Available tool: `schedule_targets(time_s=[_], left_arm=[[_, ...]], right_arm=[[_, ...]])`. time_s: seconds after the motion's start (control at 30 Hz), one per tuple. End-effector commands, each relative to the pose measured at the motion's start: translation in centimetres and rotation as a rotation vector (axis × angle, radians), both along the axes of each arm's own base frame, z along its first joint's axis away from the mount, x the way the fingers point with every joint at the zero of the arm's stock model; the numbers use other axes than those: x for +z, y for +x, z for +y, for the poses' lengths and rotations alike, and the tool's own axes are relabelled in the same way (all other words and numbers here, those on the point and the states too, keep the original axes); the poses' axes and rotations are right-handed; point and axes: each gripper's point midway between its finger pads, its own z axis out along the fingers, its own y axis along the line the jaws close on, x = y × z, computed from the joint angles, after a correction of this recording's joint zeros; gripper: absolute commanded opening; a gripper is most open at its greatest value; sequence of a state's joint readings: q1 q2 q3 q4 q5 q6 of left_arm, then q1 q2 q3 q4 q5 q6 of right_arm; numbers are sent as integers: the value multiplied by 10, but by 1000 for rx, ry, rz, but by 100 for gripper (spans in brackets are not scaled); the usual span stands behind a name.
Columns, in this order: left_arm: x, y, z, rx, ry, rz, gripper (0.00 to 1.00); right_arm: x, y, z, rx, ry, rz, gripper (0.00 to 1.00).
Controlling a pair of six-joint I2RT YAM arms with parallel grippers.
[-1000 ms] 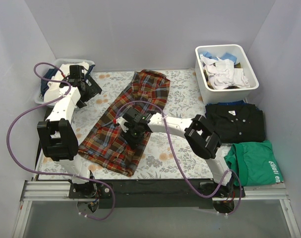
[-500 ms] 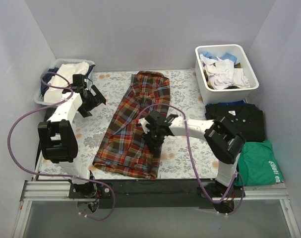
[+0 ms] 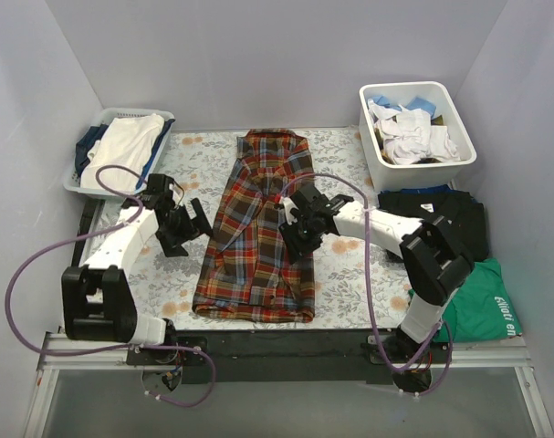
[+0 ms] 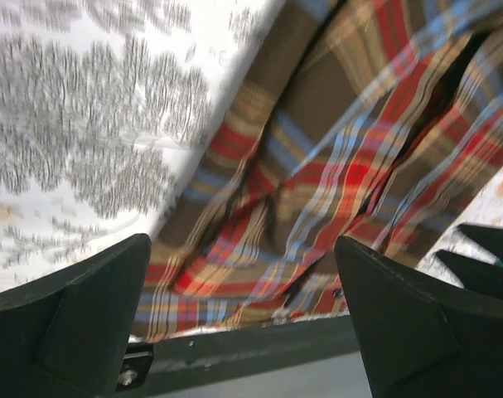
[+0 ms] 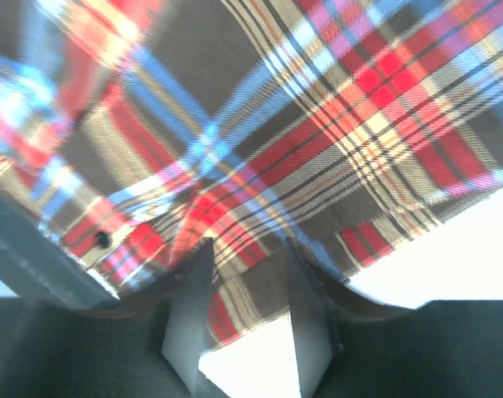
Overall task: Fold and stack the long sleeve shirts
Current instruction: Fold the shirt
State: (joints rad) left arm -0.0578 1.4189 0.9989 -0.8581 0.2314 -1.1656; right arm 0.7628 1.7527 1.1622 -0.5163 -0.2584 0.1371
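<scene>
The plaid long sleeve shirt [image 3: 258, 233] lies lengthwise on the flowered table, collar at the far end and hem near the front edge. My right gripper [image 3: 299, 233] sits on the shirt's right edge. In the right wrist view its fingers [image 5: 189, 307] are partly open at the plaid shirt's [image 5: 317, 124] edge, with cloth beyond them. My left gripper [image 3: 193, 222] hovers just left of the shirt, wide open and holding nothing. The left wrist view shows this gripper [image 4: 243, 249] over the plaid cloth [image 4: 334, 149]. Folded black shirts [image 3: 432, 224] lie at the right.
A white bin [image 3: 423, 162] of mixed clothes stands at the back right. A basket [image 3: 76, 182] holding white and dark clothes sits at the back left. A green shirt [image 3: 473, 301] lies in front of the black stack. The table's front rail [image 4: 259, 348] shows at the bottom of the left wrist view.
The right gripper dragged the plaid shirt to the right, and it now lies straight instead of slanted. The left arm swung from the basket down to the shirt's left edge.
</scene>
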Motion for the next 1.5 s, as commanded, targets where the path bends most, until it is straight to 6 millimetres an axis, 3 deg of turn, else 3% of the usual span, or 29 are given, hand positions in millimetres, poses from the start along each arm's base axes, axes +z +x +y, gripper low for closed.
schedule_targets(time_s=[0.0,0.03,0.07,0.23,0.27,0.4,0.6,0.83,1.1,1.47], left_arm=[[-4,-46,-8,-24,-62,56,94],[-8,-56,-9,-18,-73,72,94],[-11,-61,-10,-12,-79,83,94],[-24,-86,-5,35,-55,148,94],[-26,-90,-6,37,-67,159,93],[-27,-100,-6,72,-55,232,91],[-46,-123,-10,83,-70,302,91],[-56,-132,-29,47,-190,317,89],[-58,-140,-34,44,-220,372,84],[-56,-138,-37,32,-244,366,69]], right_arm=[[67,18,11,-72,131,-110,56],[71,16,9,-77,140,-112,61],[67,15,2,-96,119,-111,73],[47,4,-32,-170,39,-44,91],[44,4,-38,-184,21,-40,99],[39,-6,-45,-168,19,-26,99],[24,-28,-42,-128,58,94,98],[11,-57,-33,-118,184,258,92],[-4,-99,-34,-124,284,458,84],[-16,-89,-23,-163,284,496,81]])
